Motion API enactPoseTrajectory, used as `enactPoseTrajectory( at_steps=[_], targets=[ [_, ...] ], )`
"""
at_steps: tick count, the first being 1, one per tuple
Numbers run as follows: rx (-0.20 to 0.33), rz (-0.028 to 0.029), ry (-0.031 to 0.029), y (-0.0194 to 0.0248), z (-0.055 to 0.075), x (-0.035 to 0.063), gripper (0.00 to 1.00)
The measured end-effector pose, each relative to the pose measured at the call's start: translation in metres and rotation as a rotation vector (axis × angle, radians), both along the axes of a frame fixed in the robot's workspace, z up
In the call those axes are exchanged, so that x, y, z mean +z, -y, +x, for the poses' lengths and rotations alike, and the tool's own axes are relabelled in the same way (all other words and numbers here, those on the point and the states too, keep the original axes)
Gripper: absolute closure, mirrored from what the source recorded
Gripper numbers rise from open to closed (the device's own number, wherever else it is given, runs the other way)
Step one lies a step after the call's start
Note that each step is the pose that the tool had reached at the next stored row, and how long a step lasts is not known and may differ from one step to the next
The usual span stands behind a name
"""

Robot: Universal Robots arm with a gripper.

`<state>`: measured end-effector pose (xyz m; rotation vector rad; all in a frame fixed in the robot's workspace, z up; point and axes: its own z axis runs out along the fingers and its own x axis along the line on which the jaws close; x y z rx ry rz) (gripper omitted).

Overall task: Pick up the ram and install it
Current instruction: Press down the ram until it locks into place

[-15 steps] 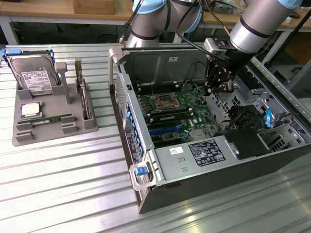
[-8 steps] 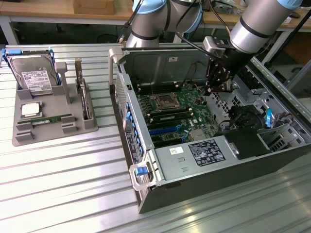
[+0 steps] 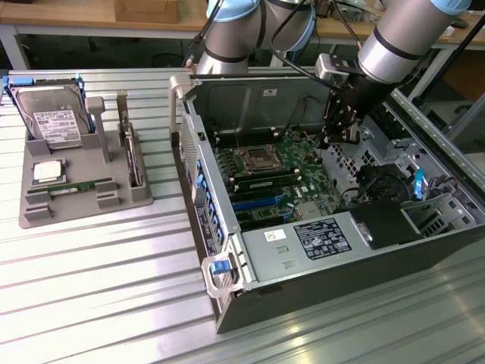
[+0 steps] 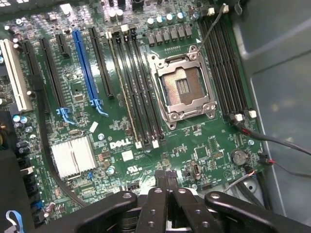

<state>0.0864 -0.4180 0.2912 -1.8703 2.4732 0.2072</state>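
The ram [image 4: 123, 92] is a thin green stick standing on edge in the memory slot farthest from the processor socket [image 4: 182, 87]. In the exterior view the ram [image 3: 265, 183] shows as a green strip on the motherboard inside the open case. My gripper [image 4: 166, 175] hangs above the board's edge, its two black fingers pressed together with nothing between them. The exterior view places the gripper [image 3: 339, 138] over the case interior, toward that view's right of the socket and apart from the ram.
A grey tray [image 3: 30, 216] on the exterior view's left holds a hard drive [image 3: 54, 121], a square silver processor chip [image 3: 47, 171] and a second green stick [image 3: 76, 186] standing on edge. Case walls [image 3: 227, 95], loose cables [image 4: 272, 141] and a black drive cage [image 3: 383, 224] surround the board.
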Motion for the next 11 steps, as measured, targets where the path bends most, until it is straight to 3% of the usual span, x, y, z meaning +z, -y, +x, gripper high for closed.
enactPoseTrajectory(
  at_steps=[11],
  targets=[
    [-0.132,-0.0001,0.0000,0.0000,0.0001,0.0000,0.90]
  ],
)
